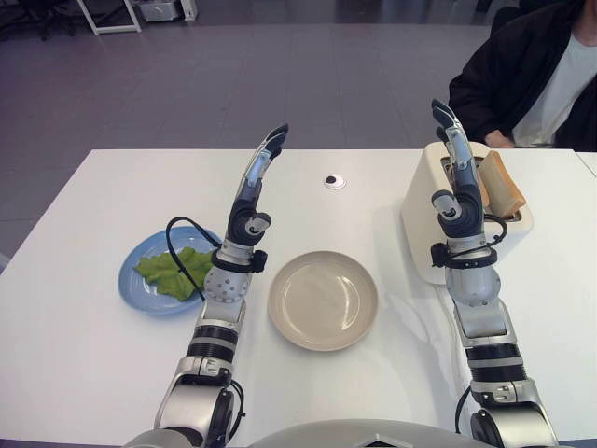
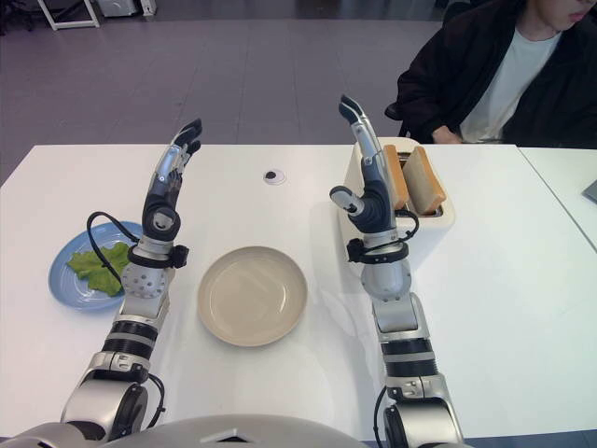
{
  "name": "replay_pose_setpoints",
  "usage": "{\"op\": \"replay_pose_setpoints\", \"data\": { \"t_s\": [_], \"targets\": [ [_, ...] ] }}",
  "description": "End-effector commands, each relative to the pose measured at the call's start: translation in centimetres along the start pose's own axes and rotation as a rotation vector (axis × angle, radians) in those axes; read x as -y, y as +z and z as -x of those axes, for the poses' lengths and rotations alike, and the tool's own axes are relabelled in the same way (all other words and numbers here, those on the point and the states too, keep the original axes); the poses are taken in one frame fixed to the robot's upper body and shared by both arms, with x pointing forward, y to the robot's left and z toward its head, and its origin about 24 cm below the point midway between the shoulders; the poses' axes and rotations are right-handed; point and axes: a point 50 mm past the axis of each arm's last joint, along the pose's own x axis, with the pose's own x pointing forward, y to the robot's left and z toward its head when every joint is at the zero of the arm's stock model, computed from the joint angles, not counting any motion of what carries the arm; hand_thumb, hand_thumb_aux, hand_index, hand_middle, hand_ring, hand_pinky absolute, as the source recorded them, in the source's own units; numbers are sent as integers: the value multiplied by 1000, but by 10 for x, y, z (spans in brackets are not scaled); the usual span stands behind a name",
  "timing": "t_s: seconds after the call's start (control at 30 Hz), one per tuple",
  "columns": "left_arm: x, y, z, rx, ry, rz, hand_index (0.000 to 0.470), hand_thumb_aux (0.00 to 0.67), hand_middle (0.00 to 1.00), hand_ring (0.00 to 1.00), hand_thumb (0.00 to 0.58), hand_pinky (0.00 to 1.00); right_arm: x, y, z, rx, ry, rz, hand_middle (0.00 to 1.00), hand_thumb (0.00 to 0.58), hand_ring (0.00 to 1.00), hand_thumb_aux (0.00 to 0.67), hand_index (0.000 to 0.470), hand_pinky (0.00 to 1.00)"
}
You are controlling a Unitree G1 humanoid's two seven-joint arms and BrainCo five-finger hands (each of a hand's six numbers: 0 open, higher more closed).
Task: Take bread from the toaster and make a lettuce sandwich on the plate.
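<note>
On the white worktop (image 1: 93,355), everything is laid out in a row. Over at the right stands the toaster (image 1: 420,233), and there's the bread (image 2: 424,179): two slices poking up out of its slots, side by side and tilted a little. The right hand (image 1: 459,187) is raised just in front of the toaster's near left side, fingers (image 2: 353,114) stretched out straight and pointing up and away, released, with nothing in them.

In the middle, near the robot, sits the beige plate (image 2: 280,322), bare. Left of it is a blue plate (image 1: 131,280) carrying the lettuce (image 1: 173,271), a crinkled green leaf lying flat.

The left hand (image 1: 254,191) is up between the two plates, above the blue plate's right edge, fingers (image 1: 272,145) extended and slack, holding nothing.

At the far middle of the worktop lies a small round black-and-white object (image 1: 334,181), well apart from the plates.
</note>
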Motion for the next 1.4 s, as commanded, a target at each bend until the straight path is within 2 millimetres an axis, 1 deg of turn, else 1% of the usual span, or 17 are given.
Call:
{"op": "replay_pose_setpoints", "data": {
  "t_s": [0.03, 0.23, 0.3, 0.4, 0.47, 0.57, 0.63, 0.73, 0.77, 0.83, 1.0, 1.1, 1.23, 1.27, 1.3, 1.33, 1.4],
  "targets": [
    [-3, 0, -3, 0, 4, -1, 0, 0, 0, 0, 0, 0, 2, -2, 2, -15, -9, -9, 0, 0, 0, 0, 0, 0],
    [-3, 0, -3, -2, 3, -1, 0, 0, 0, 0, 0, 0, 4, -2, 2, -16, -13, -3, 0, 0, 0, 0, 0, 0],
    [-4, 0, -3, -2, 5, -3, 0, 0, 0, 0, 0, 0, 8, 2, 1, -2, -21, 23, 0, 0, 0, 0, 0, 0],
    [-6, 1, -3, 1, 8, -8, 0, 0, 0, 0, 0, 0, 35, 11, -4, 26, -116, 130, 0, 0, 0, 0, 0, 0],
    [-7, 1, -3, 1, 11, -11, 0, 0, 0, 0, 0, 0, 56, 11, -7, 8, -183, 221, 0, 0, 0, 0, 0, 0],
    [-6, 1, -3, 2, 10, -13, 0, 0, 0, 0, 0, 0, 88, 6, -4, -59, -238, 401, 0, 0, 0, 0, 0, 0],
    [-8, 1, -3, 2, 11, -17, 0, 0, 0, 0, 0, 0, 106, -3, -1, -131, -244, 524, 0, 0, 0, 0, 0, 0],
    [-10, 0, -3, -2, 14, -25, 0, 0, 0, 0, 0, 0, 127, -27, 4, -281, -207, 693, 0, 0, 0, 0, 0, 0],
    [-11, 0, -3, -3, 15, -28, 0, 0, 0, 0, 0, 0, 129, -38, 7, -336, -164, 742, 0, 0, 0, 0, 0, 0],
    [-13, 0, -4, -3, 15, -31, 0, 0, 0, 0, 0, 0, 128, -51, 13, -414, -93, 773, 0, 0, 0, 0, 0, 0],
    [-16, 0, -3, -2, 19, -41, 0, 0, 0, 0, 0, 0, 115, -80, 34, -576, 139, 755, 0, 0, 0, 0, 0, 0],
    [-17, 0, -2, -3, 21, -45, 0, 0, 0, 0, 0, 0, 111, -88, 42, -623, 213, 736, 0, 0, 0, 0, 0, 0],
    [-17, 0, -1, -3, 22, -47, 0, 0, 0, 0, 0, 0, 111, -90, 45, -636, 245, 735, 0, 0, 0, 0, 0, 0],
    [-17, 0, -1, -3, 23, -47, 0, 0, 0, 0, 0, 0, 112, -90, 46, -641, 249, 736, 0, 79, 0, 47, 33, 0],
    [-17, 0, -1, -3, 22, -47, 0, 0, 0, 0, 0, 0, 114, -91, 47, -647, 249, 737, 0, 132, 0, 81, 57, 0],
    [-17, 0, -1, -3, 22, -47, 0, 0, 0, 0, 0, 0, 115, -91, 48, -651, 248, 737, 0, 201, 0, 129, 90, 0],
    [-17, 0, -1, -3, 23, -48, 0, 0, 0, 0, 0, 0, 117, -92, 50, -659, 245, 731, 0, 278, 0, 187, 131, 0]
  ]
}}
